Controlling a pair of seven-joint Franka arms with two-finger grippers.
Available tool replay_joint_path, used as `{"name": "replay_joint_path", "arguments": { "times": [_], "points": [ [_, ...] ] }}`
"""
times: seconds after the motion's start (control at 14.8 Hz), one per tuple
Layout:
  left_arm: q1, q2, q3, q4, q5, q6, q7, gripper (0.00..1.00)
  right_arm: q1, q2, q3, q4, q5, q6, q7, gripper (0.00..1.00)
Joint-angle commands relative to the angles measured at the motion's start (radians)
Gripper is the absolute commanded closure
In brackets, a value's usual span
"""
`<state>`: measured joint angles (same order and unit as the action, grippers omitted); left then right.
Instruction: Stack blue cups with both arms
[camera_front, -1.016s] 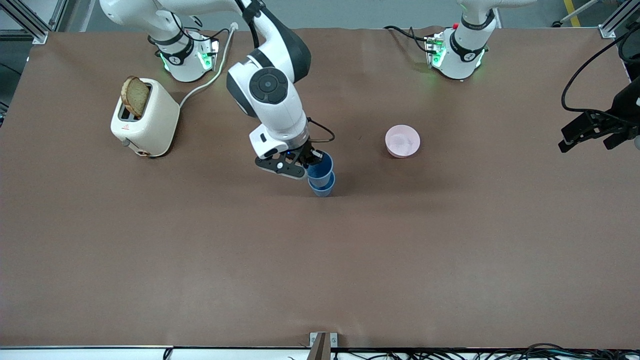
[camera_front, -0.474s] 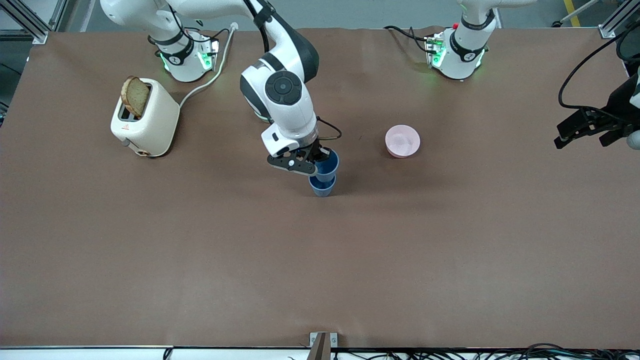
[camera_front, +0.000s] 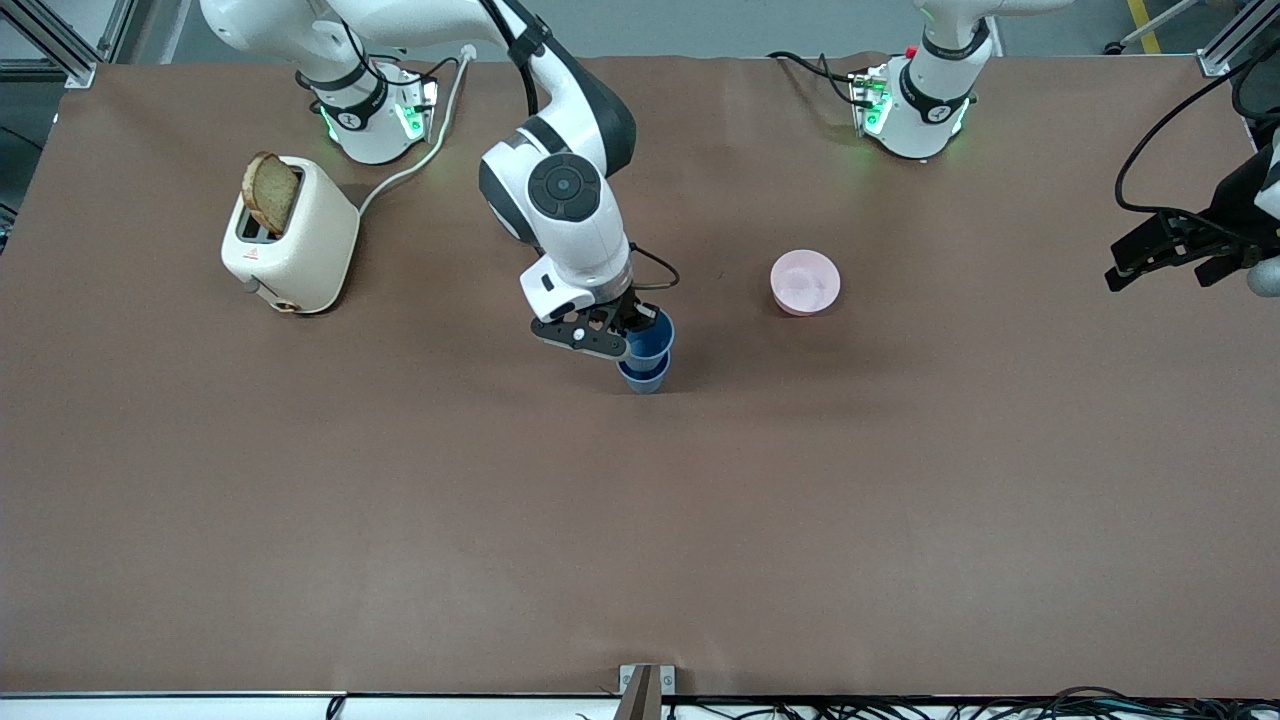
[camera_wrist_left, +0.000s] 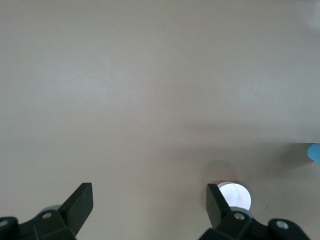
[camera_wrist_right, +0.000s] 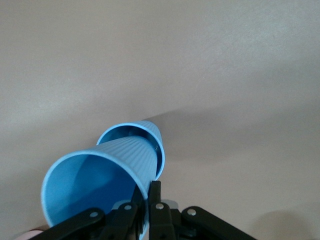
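Observation:
One blue cup (camera_front: 643, 377) stands upright on the brown table near its middle. My right gripper (camera_front: 634, 330) is shut on the rim of the second blue cup (camera_front: 650, 340) and holds it tilted, with its bottom partly inside the standing cup. In the right wrist view the held cup (camera_wrist_right: 100, 180) fills the foreground, its wall pinched between my fingers (camera_wrist_right: 155, 197), and the lower cup (camera_wrist_right: 145, 135) shows past it. My left gripper (camera_front: 1165, 262) is open and empty, raised at the left arm's end of the table; the left wrist view shows its fingers (camera_wrist_left: 80, 202) wide apart over bare table.
A pink bowl (camera_front: 805, 282) sits beside the cups toward the left arm's end; it also shows in the left wrist view (camera_wrist_left: 235, 195). A cream toaster (camera_front: 290, 235) with a slice of bread (camera_front: 270, 192) stands near the right arm's base, its cord running toward the base.
My right gripper has lowered the held cup and shifted slightly, so it sits deeper in the standing cup. My left gripper has drifted slightly at the table's end.

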<state>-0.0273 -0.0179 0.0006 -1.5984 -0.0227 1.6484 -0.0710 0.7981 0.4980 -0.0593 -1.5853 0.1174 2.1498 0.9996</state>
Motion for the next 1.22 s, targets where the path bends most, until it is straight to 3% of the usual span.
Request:
{"name": "replay_joint_path", "arguments": {
  "times": [0.0,0.07,0.2,0.27,0.34,0.47,0.81,1.15],
  "points": [
    [0.004,-0.014,-0.005,0.003,-0.011,-0.016,0.008,0.0,-0.008,-0.007,-0.001,-0.007,-0.007,0.01,0.001,0.83],
    [0.003,-0.014,-0.005,0.005,-0.014,-0.016,0.008,0.0,-0.008,-0.007,-0.002,-0.005,-0.007,0.01,0.001,0.73],
    [0.001,-0.014,-0.005,0.005,-0.013,-0.016,0.007,0.0,-0.013,-0.009,-0.007,-0.002,-0.007,0.01,0.001,0.29],
    [0.001,-0.014,-0.005,0.005,-0.014,-0.016,0.007,0.0,-0.028,-0.019,-0.013,-0.002,-0.008,0.007,0.001,0.18],
    [0.001,-0.013,-0.005,0.005,-0.013,-0.015,0.008,0.0,-0.042,-0.035,-0.014,-0.002,-0.018,0.001,-0.002,0.14],
    [-0.003,-0.013,-0.007,0.006,-0.011,-0.015,0.005,0.0,-0.095,-0.12,-0.027,-0.01,-0.071,-0.04,-0.057,0.08],
    [0.006,-0.011,-0.014,0.008,-0.01,-0.015,0.003,0.0,-0.353,-0.297,-0.034,-0.01,-0.084,-0.237,-0.349,0.08],
    [0.004,-0.011,-0.011,0.031,-0.002,-0.018,0.008,0.0,-0.545,-0.364,-0.033,-0.044,-0.157,-0.303,-0.51,0.08]
  ]
}}
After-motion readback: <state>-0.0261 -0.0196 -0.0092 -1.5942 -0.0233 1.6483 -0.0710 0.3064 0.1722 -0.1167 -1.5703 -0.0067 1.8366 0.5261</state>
